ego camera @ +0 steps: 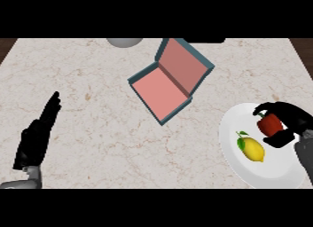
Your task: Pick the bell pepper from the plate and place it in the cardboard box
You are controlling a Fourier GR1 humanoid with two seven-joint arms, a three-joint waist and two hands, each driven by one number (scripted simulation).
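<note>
Right hand (286, 122) at four o'clock, fingers curled around red bell pepper (271, 125) on white plate (240, 153). Best lifted straight up, clear of lemon (252, 149), toward box (168, 80) at twelve o'clock. Left hand (36, 137) flat, holding nothing, on tabletop (93, 88).

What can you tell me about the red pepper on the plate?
The pepper is red and glossy, with a small green stem at its upper left. It sits at the right side of the white plate, near the counter's right edge. The right hand curls round it, black fingers over its top and thumb below, hiding part of it. Whether it has left the plate cannot be told. A lemon lies just below and left of it, apart.
</note>
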